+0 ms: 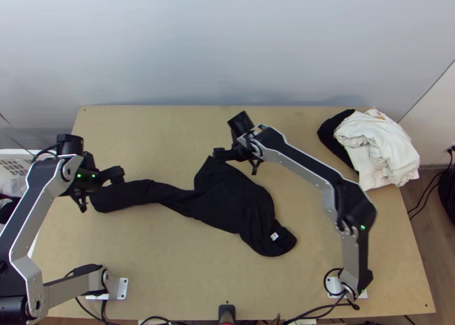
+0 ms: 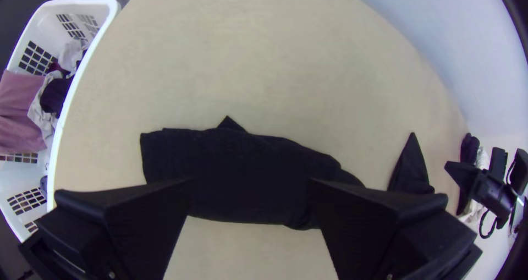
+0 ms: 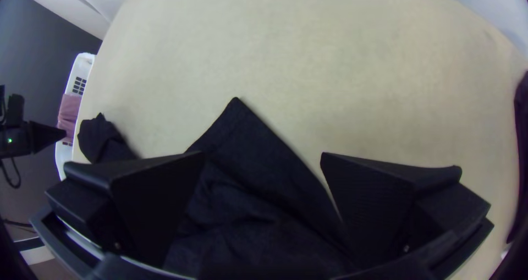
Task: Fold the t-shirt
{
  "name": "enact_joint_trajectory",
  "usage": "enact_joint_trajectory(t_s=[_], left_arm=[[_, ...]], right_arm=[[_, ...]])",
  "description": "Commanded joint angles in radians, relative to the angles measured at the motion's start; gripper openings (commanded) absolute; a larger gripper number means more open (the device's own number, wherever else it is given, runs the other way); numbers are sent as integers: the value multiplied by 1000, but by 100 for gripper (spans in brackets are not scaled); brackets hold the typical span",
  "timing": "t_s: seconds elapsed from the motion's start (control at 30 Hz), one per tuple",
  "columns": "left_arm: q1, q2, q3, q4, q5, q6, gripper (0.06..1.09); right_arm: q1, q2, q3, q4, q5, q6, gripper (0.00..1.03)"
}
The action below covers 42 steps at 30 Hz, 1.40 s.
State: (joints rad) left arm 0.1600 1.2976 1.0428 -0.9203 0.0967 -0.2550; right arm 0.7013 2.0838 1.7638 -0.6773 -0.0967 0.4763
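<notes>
Top view: I see black t-shirt point(image 1: 227, 200) bunched, strung out across desk point(image 1: 159, 262). Left gripper point(image 1: 99, 189) at its narrow end, right gripper point(image 1: 238, 161) near its far corner. White cloth point(image 1: 378, 145) heaped at desk's far right.

Left wrist view: my left jaws released, wide apart over shirt; white basket point(image 2: 82, 0) beside desk.

Right wrist view: my right jaws released, spread, dark fabric showing between.
</notes>
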Motion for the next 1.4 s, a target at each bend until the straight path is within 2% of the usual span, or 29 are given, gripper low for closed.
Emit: enact_joint_trajectory(t_s=[0.0, 0.33, 0.87, 1.17, 1.27, 1.37], left_arm=[[101, 8, -23, 14, 0, 39, 103], [144, 9, -59, 23, 0, 69, 103], [162, 91, -141, 202, 0, 72, 103], [159, 140, -167, 261, 0, 65, 73], [159, 140, -175, 276, 0, 63, 57], [159, 127, -176, 282, 0, 63, 35]], right_arm=[[18, 153, 123, -5, -18, -2, 98], [10, 254, 260, -13, -17, -15, 98], [12, 295, 345, -100, -18, -16, 98], [9, 311, 387, -100, -18, -24, 98], [9, 329, 402, -105, -18, -22, 98], [12, 358, 433, -128, -20, -22, 98]])
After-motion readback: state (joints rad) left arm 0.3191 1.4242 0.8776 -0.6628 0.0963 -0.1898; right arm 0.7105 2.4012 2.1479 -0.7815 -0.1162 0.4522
